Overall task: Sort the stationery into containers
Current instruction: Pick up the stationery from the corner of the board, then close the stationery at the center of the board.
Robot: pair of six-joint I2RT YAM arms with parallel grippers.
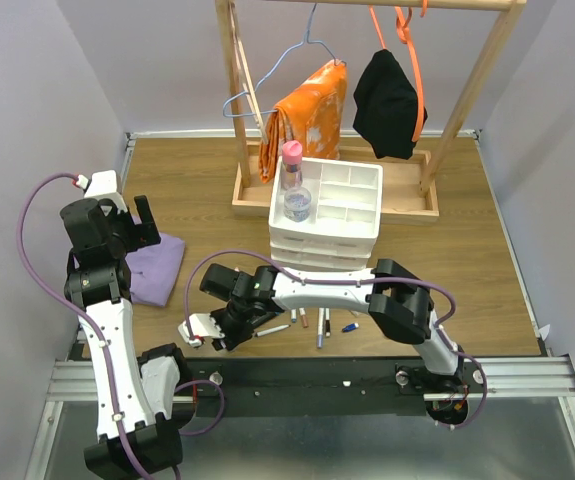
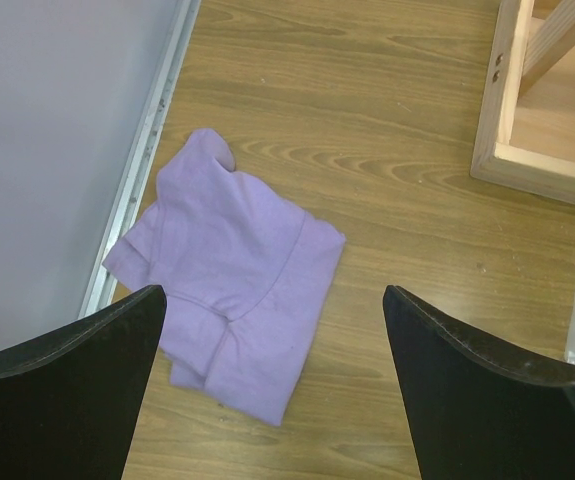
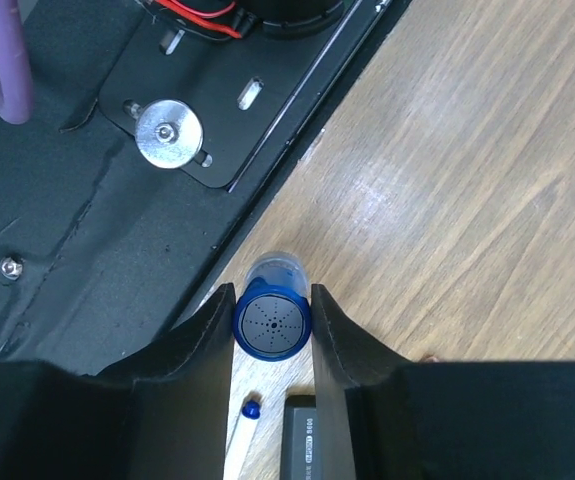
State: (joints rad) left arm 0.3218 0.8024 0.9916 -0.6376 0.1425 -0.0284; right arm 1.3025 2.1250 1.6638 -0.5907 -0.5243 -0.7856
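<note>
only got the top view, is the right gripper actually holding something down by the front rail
Observer: Yes. The right wrist view shows the right gripper shut on a small clear bottle with a blue perforated cap.
Operator: left one got anything
Observer: No. The left gripper is open and holds nothing, a folded purple cloth below it.
Operator: anything near the bottle
Observer: A thin white stick with a blue tip, likely a pen, lies on the wooden table beside it.

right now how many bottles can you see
2. A pink-capped bottle stands in a left compartment of the tray; a blue-capped bottle is clamped in the right gripper. The right arm may hide more.
</note>
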